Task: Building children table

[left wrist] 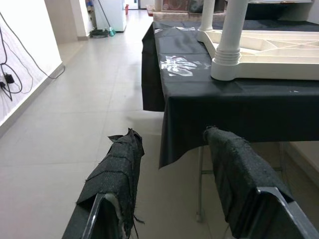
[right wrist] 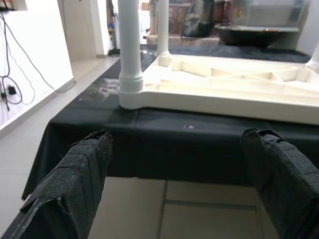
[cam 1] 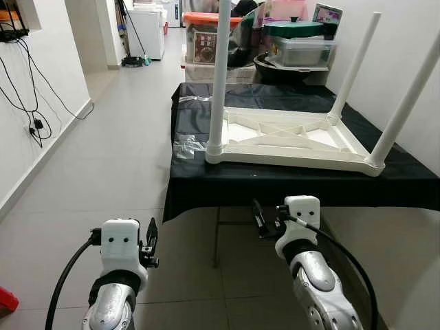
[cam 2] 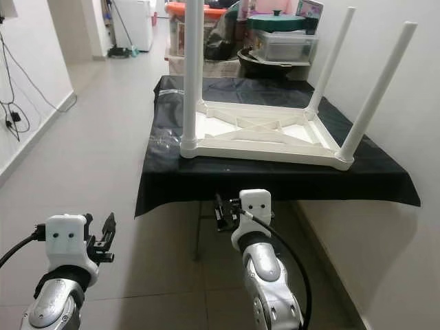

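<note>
Your right end effector, fingers spread and empty, sits at lower centre just short of the surface, where the upturned table lies ahead at centre, legs pointing up, while the left end effector, also spread, hangs farther off.

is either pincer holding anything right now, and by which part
Nothing is held. The left pincer and right pincer are open, short of the upturned table.
</note>
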Tool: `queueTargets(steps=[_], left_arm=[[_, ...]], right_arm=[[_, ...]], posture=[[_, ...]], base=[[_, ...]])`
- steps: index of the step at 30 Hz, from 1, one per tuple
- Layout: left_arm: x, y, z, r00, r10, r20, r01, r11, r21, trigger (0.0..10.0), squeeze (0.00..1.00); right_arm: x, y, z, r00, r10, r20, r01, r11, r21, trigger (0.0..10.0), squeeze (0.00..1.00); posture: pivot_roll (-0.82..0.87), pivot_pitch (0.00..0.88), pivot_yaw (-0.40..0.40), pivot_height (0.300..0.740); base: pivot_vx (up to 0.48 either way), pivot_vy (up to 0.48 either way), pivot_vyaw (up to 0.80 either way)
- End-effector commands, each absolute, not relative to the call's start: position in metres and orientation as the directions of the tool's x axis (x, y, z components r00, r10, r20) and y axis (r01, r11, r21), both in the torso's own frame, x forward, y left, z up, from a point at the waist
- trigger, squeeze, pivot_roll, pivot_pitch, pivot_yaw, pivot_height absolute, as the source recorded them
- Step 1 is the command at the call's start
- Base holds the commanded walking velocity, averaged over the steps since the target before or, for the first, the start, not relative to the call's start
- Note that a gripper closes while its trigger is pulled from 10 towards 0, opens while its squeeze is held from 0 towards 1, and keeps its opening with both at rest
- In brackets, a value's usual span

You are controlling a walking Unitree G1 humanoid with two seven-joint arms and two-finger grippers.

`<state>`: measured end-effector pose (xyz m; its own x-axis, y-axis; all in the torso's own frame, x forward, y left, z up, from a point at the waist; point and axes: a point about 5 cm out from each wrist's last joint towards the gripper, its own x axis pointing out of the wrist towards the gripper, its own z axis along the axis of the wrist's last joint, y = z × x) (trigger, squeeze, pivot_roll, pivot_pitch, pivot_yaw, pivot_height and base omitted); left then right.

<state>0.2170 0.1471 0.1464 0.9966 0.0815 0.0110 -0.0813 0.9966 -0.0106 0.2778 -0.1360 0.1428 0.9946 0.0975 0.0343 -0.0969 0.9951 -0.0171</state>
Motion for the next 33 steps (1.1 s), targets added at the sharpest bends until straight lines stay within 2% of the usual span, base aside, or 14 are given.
queueTargets(steps=[1, 7, 33], left_arm=[[0.2177, 0.1454, 0.1438, 0.997, 0.074, 0.003, -0.074, 0.997, 0.001, 10.0, 0.0], [0.2174, 0.1437, 0.1451, 0.998, 0.064, 0.013, -0.064, 0.998, 0.021, 10.0, 0.0], [0.2179, 0.141, 0.1438, 0.999, 0.054, 0.01, -0.054, 0.998, 0.016, 10.0, 0.0]], right_arm=[[0.28, -0.1397, 0.1415, 0.996, 0.083, 0.037, -0.083, 0.996, -0.02, 10.0, 0.0], [0.2804, -0.1399, 0.141, 0.996, 0.076, 0.038, -0.075, 0.997, -0.018, 10.0, 0.0], [0.2823, -0.1405, 0.1409, 0.996, 0.072, 0.044, -0.071, 0.997, -0.021, 10.0, 0.0]], posture=[[0.08, 0.0, -0.061, 0.74], [0.08, 0.0, -0.06, 0.74], [0.09, 0.0, -0.067, 0.74]], base=[[0.0, 0.0, 0.0], [0.0, 0.0, 0.0], [0.257, 0.0, 0.0]])
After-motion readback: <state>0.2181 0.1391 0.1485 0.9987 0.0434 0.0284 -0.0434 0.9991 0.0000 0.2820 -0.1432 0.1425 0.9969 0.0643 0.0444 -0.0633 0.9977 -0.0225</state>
